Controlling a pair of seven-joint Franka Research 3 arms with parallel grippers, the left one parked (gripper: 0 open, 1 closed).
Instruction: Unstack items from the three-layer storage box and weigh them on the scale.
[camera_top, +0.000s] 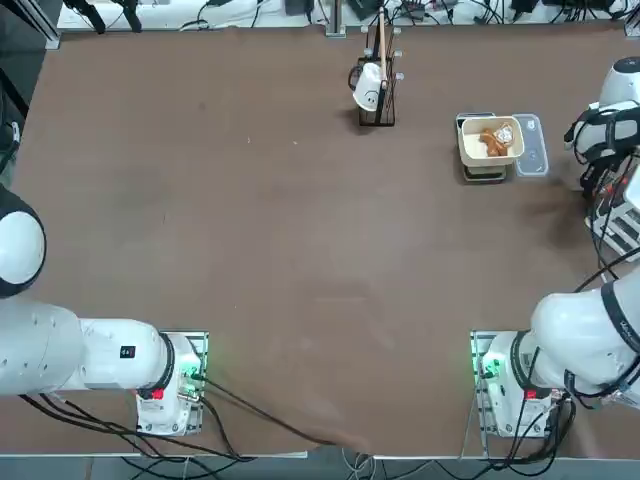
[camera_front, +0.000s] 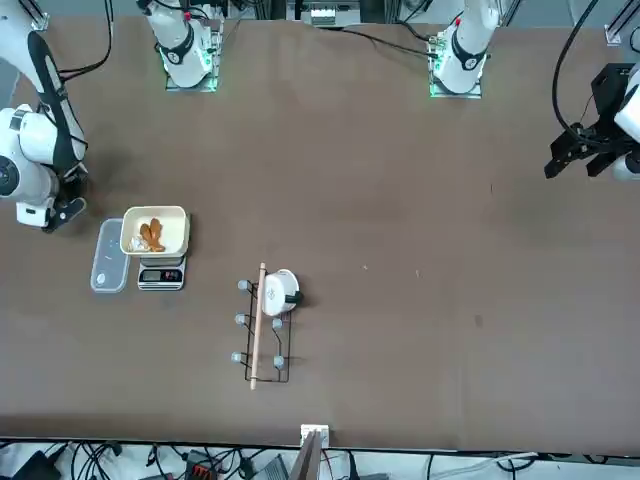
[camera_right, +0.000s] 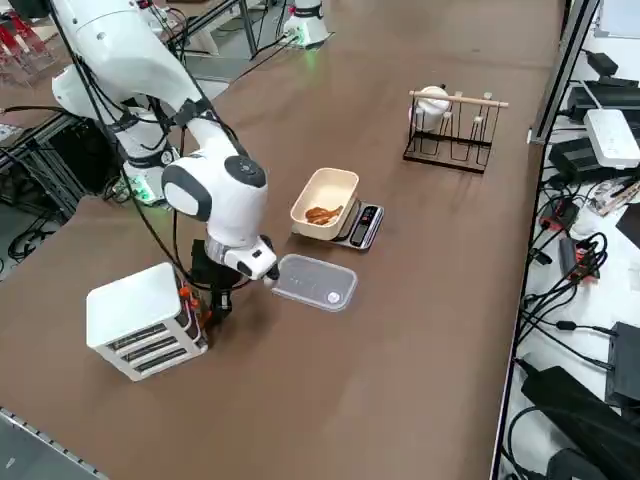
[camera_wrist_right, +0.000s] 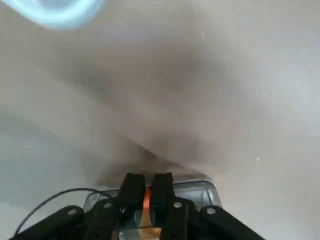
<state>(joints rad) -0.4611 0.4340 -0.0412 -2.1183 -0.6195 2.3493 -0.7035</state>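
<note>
1. Nearest in the side view: three-layer storage box (camera_right: 145, 320), white with grey drawers, at the counter (camera_right: 420, 300) edge, small red-orange bits at its near corner.
2. Right against that corner: right gripper (camera_right: 215, 300), pointed down, jaws drawn narrow and pinched on a thin orange tab (camera_wrist_right: 146, 200), as the wrist view shows, with a translucent drawer front just behind. Whether the tab is a drawer handle or part of an item cannot be told.
3. Step in hand, by judgement: opening or lifting away a layer of the box to reach what lies inside, not yet carrying anything to the scale.
4. Just beyond: clear flat tray (camera_right: 315, 282), lying beside the gripper.
5. Farther: cream square bowl (camera_right: 325, 203) resting on the scale (camera_right: 362, 225), orange-brown items (camera_right: 322, 214) already inside.
6. Farthest: dark rack (camera_right: 450, 130) with a white cup.
7. Next move probably calls for a steady straight pull on the tab, grip kept firm, box not dragged along the counter, then a reach into the freed layer.
</note>
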